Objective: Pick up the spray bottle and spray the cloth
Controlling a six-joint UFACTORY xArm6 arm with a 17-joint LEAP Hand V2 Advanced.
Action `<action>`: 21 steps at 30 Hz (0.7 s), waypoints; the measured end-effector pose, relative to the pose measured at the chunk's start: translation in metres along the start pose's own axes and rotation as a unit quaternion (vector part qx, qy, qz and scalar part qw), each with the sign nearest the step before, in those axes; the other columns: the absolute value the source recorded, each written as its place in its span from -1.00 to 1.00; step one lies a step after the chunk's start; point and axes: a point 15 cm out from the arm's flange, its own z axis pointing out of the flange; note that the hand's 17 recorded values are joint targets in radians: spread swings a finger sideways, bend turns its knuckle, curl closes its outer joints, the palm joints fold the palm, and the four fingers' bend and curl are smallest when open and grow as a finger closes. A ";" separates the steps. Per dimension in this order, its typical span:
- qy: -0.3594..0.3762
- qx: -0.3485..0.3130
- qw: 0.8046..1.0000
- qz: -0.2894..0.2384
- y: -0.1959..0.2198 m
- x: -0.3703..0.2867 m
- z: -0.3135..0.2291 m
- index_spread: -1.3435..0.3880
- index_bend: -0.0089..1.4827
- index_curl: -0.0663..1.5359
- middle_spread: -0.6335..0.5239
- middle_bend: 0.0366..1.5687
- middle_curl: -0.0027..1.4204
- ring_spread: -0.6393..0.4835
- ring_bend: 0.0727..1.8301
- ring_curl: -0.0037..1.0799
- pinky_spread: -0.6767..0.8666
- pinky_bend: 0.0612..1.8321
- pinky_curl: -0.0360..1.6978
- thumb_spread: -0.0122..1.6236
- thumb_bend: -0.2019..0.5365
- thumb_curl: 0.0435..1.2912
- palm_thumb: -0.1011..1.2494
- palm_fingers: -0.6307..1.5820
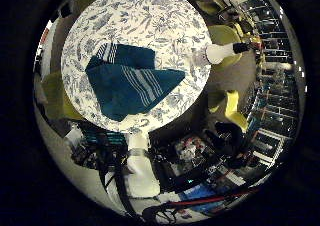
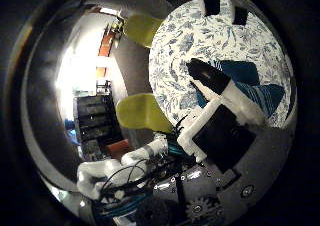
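A dark teal cloth [image 1: 131,81] with white stripes lies folded on the round table [image 1: 150,16], which has a blue floral cover. The spray bottle [image 1: 220,52], with a clear body, white head and black nozzle, stands at the table's edge, beside the cloth and apart from it. My hand [image 2: 220,116] hovers high above the table and holds nothing. Its thumb [image 2: 210,77] reaches out straight over the cloth, and the fingertips [image 2: 212,6] show straight at the far rim. The hand is open.
Yellow-green chairs [image 2: 137,113] stand around the table, one [image 1: 227,36] just behind the bottle. The white arm base [image 1: 139,171] rises beside the table's rim. Shelving [image 1: 275,96] and floor clutter [image 1: 195,151] lie beyond.
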 end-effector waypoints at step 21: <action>-0.143 0.188 0.968 0.088 0.022 0.051 -0.050 0.15 -0.74 -0.35 -0.12 -0.33 -0.34 0.08 -0.27 -0.53 0.21 -0.44 -0.94 0.47 -0.50 -0.48 0.16 0.09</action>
